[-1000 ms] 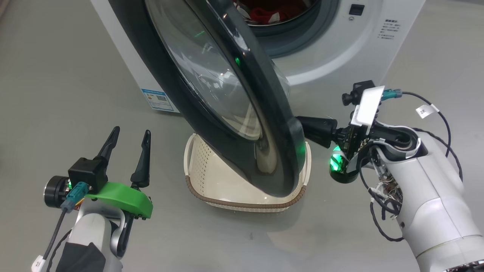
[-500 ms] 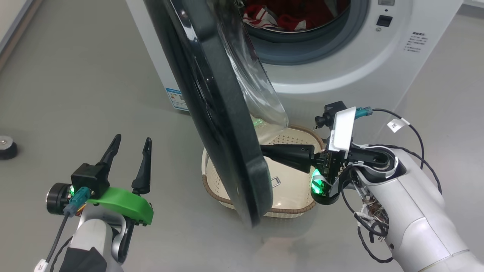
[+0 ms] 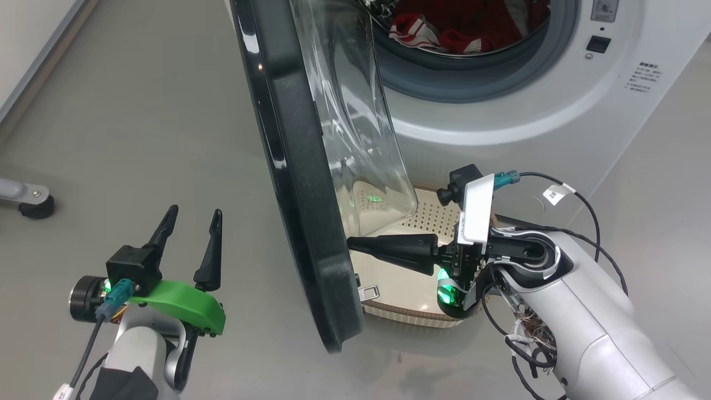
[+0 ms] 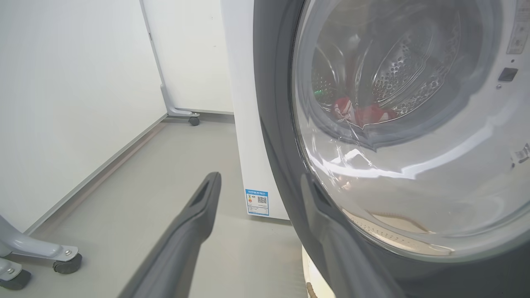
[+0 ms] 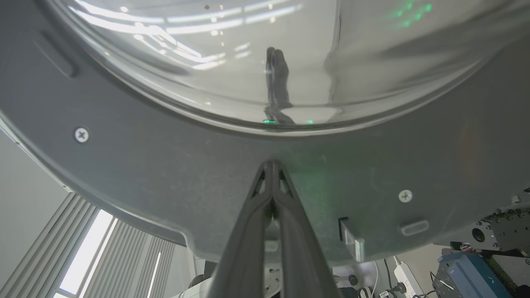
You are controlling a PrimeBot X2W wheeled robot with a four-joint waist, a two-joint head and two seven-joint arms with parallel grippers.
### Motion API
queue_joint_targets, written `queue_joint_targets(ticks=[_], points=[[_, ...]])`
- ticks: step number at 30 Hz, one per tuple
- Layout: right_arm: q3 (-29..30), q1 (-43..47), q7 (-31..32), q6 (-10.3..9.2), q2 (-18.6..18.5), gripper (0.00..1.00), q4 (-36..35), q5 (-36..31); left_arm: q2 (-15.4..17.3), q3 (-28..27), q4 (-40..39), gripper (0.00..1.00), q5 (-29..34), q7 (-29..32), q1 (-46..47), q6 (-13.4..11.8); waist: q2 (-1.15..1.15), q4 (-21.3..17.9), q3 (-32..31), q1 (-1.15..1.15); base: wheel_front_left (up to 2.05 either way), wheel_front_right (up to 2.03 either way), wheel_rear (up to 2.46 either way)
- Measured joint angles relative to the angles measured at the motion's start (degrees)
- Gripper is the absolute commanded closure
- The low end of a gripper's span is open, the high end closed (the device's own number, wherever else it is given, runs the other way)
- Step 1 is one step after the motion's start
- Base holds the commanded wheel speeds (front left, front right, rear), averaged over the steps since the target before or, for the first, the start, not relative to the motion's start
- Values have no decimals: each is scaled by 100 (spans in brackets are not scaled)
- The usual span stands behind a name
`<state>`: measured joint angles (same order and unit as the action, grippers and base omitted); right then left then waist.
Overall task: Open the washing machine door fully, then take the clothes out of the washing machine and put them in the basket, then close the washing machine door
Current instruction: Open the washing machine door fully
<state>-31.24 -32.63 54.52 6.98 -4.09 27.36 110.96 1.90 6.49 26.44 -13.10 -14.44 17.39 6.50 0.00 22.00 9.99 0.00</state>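
Observation:
The washing machine door (image 3: 289, 166) stands edge-on and swung out, its glass bowl (image 3: 355, 111) facing the white washing machine (image 3: 500, 128). My right gripper (image 3: 351, 243) is shut, with its tip pressed against the door's inner face (image 5: 165, 174), just below the bowl (image 5: 248, 62). Red clothes (image 3: 444, 28) lie in the drum; they also show through the glass (image 4: 360, 114). The cream basket (image 3: 411, 311) sits on the floor under the door, partly hidden. My left gripper (image 3: 194, 211) hangs open and empty to the left of the door's outer ring (image 4: 281, 124).
A grey stand's caster foot (image 3: 28, 203) rests on the floor at the far left, near a white wall (image 4: 62, 103). A blue label (image 4: 257, 202) marks the machine's lower corner. Cables and a power strip (image 5: 403, 273) lie beyond the door.
The door has swung further open towards the left, with my shut right gripper following against its inner face. The head camera has shifted too. My left gripper has moved a little, still open.

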Motion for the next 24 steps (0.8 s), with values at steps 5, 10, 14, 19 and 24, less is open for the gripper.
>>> queue_joint_targets(ticks=[5, 10, 14, 19, 24], points=[[-202, 29, -91, 0, -9, 100, -65, 124, -2, -31, 29, 0, -3, 0, -15, -22, 0, 72, -36, 0, 0, 0, 0], [-328, 29, -186, 0, 0, 100, -112, 148, -3, -41, 34, 0, -29, 0, -48, -23, 0, 98, -51, 0, 0, 0, 0], [-350, 30, -316, 0, 0, 100, -142, 198, -3, -40, 46, 0, -34, 0, -88, -24, 0, 117, -65, 0, 0, 0, 0], [-232, 120, -533, 0, 5, 100, -227, 325, -3, -41, 49, 0, -42, 0, -91, -24, 0, 132, -83, 0, 0, 0, 0], [-35, 327, -736, 0, 37, 100, -350, 459, -3, -48, 64, 0, -43, 0, -97, -52, 0, 129, -117, 0, 0, 0, 0]])
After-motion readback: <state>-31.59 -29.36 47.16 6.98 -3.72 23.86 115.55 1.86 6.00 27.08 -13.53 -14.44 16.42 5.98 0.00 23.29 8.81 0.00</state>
